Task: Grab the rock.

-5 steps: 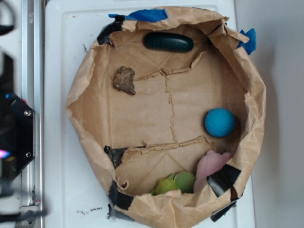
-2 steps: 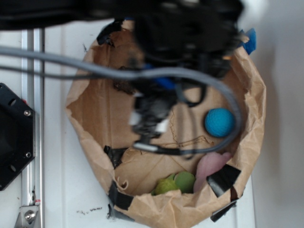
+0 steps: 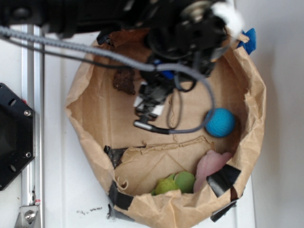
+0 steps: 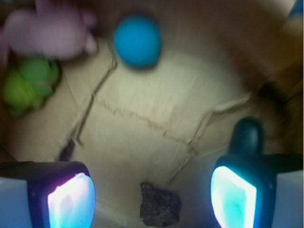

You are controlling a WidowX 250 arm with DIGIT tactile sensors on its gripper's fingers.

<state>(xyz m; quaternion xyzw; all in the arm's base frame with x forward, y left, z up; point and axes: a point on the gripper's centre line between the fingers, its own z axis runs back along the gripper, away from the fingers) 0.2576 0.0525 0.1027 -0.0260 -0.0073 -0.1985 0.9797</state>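
The rock point(image 3: 124, 80) is a rough, dark grey-brown lump on the paper floor of the bag, at its upper left. In the wrist view the rock point(image 4: 160, 205) lies low in the frame, between my two lit fingers and touching neither. My gripper point(image 4: 152, 192) is open, and its left pad point(image 4: 71, 202) and right pad point(image 4: 233, 197) stand wide apart with only bare paper and the rock between them. From outside, the gripper point(image 3: 148, 105) hangs blurred over the bag, just right of the rock, with the arm and cables covering the bag's top.
A crumpled brown paper bag rim point(image 3: 78, 97) rings everything. Inside are a blue ball point(image 3: 220, 122), a pale pink plump toy point(image 3: 209, 165) and green objects point(image 3: 176, 183). A dark green oblong point(image 4: 247, 135) lies beyond my right finger. A black mount point(image 3: 12, 133) sits left.
A second ago no arm was over the bag. It has swung in from the left, and since 0.4 s ago it has shifted up and right, uncovering the rock.
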